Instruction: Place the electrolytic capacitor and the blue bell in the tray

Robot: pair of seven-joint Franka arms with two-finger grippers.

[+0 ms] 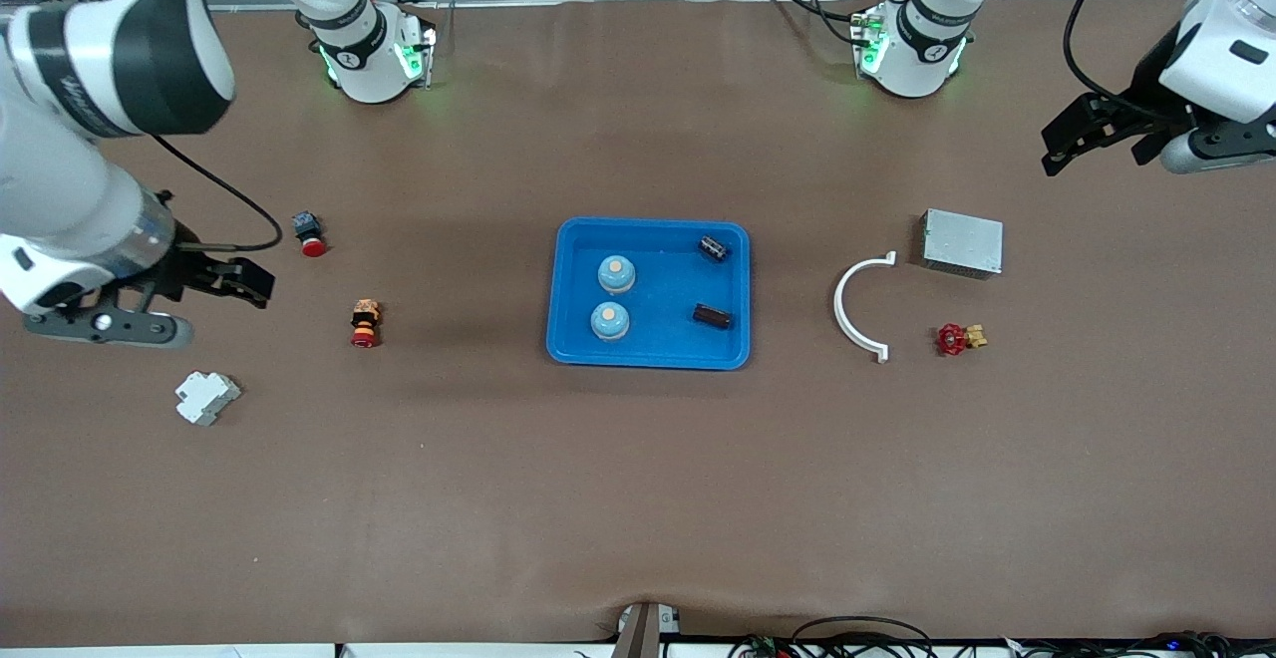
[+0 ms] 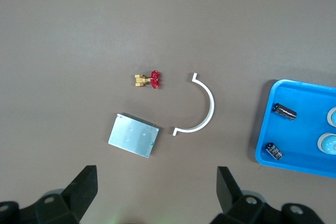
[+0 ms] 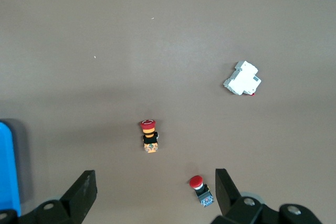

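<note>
The bright blue tray (image 1: pixel 663 284) lies mid-table. In it are two blue bells (image 1: pixel 616 274) (image 1: pixel 609 320) and two dark electrolytic capacitors (image 1: pixel 714 248) (image 1: pixel 712 315). The left wrist view shows one end of the tray (image 2: pixel 299 129) with both capacitors (image 2: pixel 284 111) (image 2: pixel 274 150) and part of each bell (image 2: pixel 328 142). My left gripper (image 1: pixel 1072 140) (image 2: pixel 156 171) is open and empty, up over bare table at the left arm's end. My right gripper (image 1: pixel 234 279) (image 3: pixel 155 174) is open and empty, up over the table at the right arm's end. A sliver of the tray (image 3: pixel 8 166) shows in the right wrist view.
A grey metal box (image 1: pixel 962 242), a white curved clip (image 1: pixel 859 307) and a red-handled valve (image 1: pixel 957 339) lie toward the left arm's end. A red push button (image 1: pixel 310 234), a red-and-orange button (image 1: pixel 365 324) and a white breaker block (image 1: pixel 206 397) lie toward the right arm's end.
</note>
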